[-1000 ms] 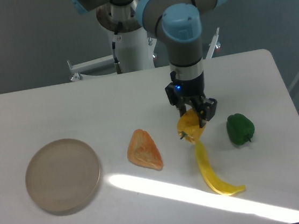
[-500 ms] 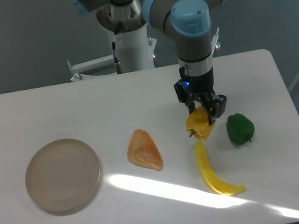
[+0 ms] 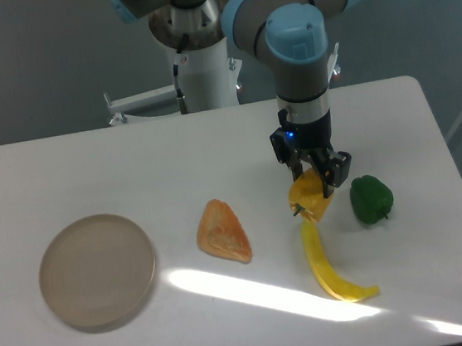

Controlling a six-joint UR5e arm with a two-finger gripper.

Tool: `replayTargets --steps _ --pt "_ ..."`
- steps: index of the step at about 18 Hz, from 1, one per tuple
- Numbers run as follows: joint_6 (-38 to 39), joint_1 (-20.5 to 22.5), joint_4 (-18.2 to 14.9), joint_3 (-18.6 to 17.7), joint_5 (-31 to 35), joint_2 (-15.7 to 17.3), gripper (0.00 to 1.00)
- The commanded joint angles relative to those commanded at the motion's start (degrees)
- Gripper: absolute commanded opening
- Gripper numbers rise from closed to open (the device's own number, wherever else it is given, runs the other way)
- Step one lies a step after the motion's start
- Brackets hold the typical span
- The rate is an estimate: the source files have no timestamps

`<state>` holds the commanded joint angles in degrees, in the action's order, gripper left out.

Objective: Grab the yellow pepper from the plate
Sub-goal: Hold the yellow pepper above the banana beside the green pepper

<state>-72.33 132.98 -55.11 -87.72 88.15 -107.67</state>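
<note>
Since half a second ago, the gripper [image 3: 318, 176] barely shifted, clamping the yellow pepper [image 3: 310, 197].

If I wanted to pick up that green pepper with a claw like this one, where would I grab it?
Probably from straight above, pinching the green pepper across its rounded middle. It sits alone on the table, so its top is free. The gripper already shut on the yellow pepper to its left crowds that side.

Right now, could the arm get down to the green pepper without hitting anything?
Probably not yet: the end effector is shut on the yellow pepper. The green pepper itself sits uncovered just beside it, nothing above.
</note>
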Motion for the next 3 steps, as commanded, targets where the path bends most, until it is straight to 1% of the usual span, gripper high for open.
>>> replayTargets --steps 3 --pt "0.1 0.0 0.1 0.0 0.0 0.0 0.44"
